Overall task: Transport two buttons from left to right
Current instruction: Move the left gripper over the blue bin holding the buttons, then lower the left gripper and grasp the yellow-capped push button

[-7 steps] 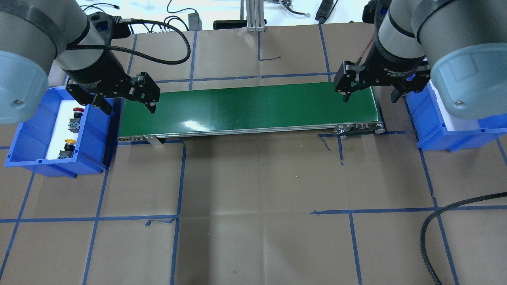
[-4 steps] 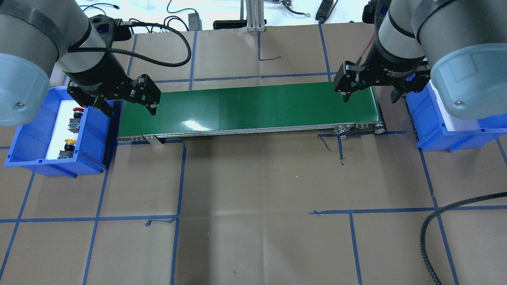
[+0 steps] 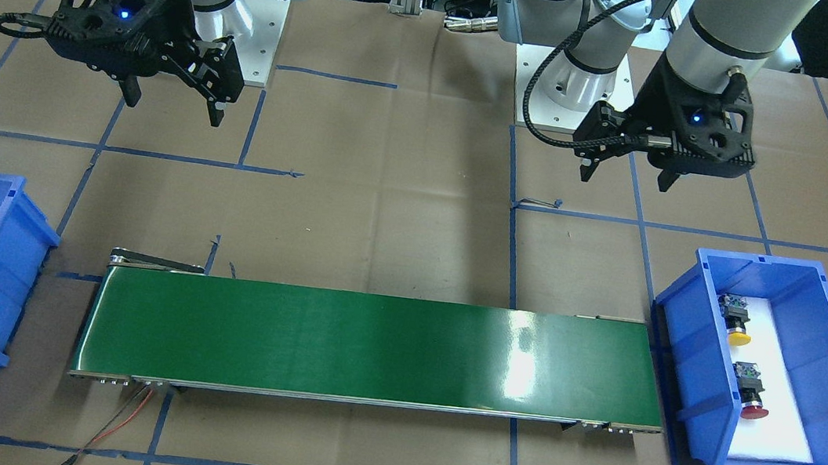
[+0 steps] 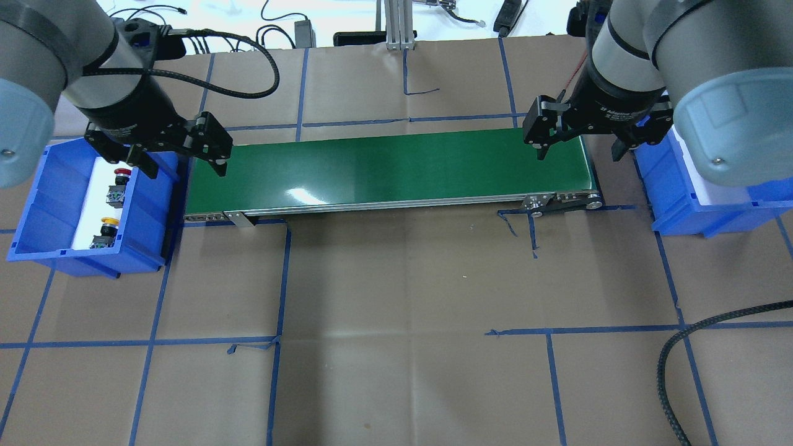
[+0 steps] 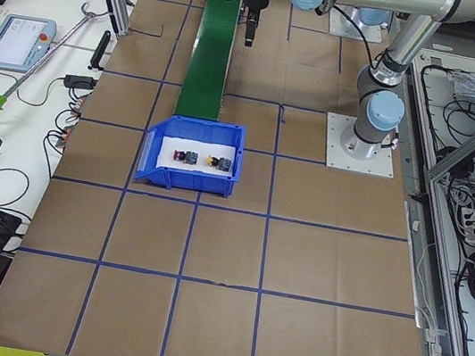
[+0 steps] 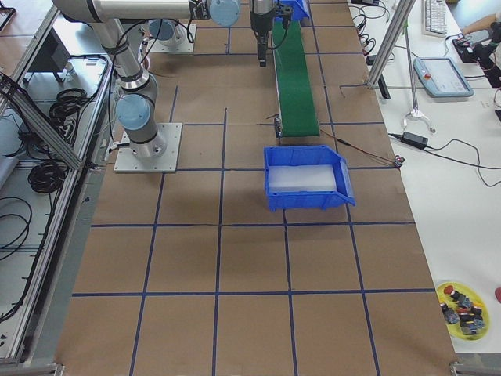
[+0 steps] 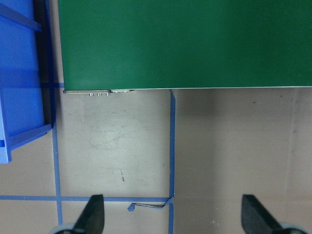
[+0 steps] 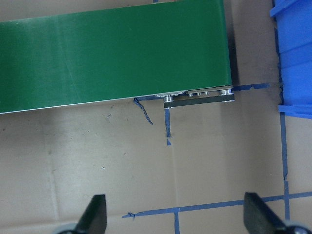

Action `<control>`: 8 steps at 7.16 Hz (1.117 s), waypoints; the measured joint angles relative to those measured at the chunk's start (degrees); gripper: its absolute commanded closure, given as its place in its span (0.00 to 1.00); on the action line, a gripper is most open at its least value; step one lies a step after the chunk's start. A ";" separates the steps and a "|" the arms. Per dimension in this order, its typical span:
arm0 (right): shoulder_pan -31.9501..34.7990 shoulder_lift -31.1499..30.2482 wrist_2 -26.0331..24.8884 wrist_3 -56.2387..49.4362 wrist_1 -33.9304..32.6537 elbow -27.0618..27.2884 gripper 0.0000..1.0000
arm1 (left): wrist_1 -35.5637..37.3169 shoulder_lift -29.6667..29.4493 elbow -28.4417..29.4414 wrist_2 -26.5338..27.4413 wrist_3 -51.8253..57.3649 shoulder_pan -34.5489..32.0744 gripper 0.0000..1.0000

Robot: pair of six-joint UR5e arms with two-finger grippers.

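Note:
Both buttons lie on the white liner of the left blue bin [image 4: 38, 201]: the red-capped button [image 4: 121, 174] farther back and the yellow-capped button [image 4: 109, 222] nearer the front. They also show in the front-facing view as the yellow button [image 3: 738, 332] and the red button [image 3: 752, 411]. My left gripper [image 4: 184, 167] hangs open and empty above the brown paper in front of the green conveyor belt's left part. My right gripper [image 4: 578, 155] hangs open and empty over the brown paper in front of the belt's right end. Each wrist view shows spread fingertips with nothing between them.
A second blue bin [image 4: 676, 193] with a white liner stands at the belt's right end. A black braided cable [image 4: 672, 371] hangs in the air at the front right. Blue tape lines cross the table. A yellow plate of parts [image 6: 463, 307] sits far off.
My left gripper has shifted left, toward the bin with the buttons, still open. The right arm has not moved.

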 measured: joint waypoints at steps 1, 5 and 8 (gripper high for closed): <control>-0.02 0.00 -0.02 0.02 0.00 0.00 0.00 | -0.06 0.30 0.01 -0.10 3.44 4.44 0.00; -0.03 0.00 -0.09 0.02 0.00 0.00 0.00 | -0.10 0.34 -1.22 -0.19 24.62 24.85 0.00; -0.03 0.06 -0.09 -0.04 0.00 0.00 0.00 | 2.59 -1.45 -3.20 -0.26 31.78 30.47 0.00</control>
